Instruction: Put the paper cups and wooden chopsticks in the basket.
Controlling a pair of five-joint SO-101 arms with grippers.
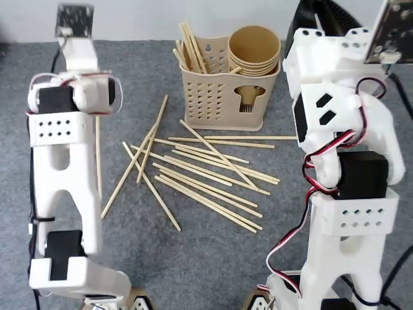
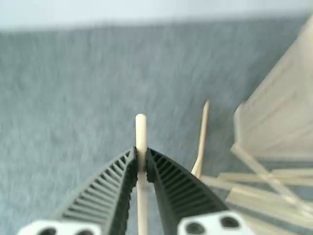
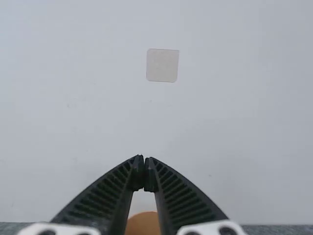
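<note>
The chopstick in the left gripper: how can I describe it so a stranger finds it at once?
Start at the beige basket at the back of the grey table, then look toward the left arm. There one chopstick is pinched in the left gripper; all other chopsticks lie loose or stand in the basket.

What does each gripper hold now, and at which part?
Left gripper pinches a chopstick near one end; right gripper is shut, holding nothing.

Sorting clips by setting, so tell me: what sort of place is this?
Probably a robotics lab bench: two white arms stand side by side on a grey felt-like mat, a bare pale wall behind, with wooden chopsticks and a basket of paper cups staged between them.
</note>
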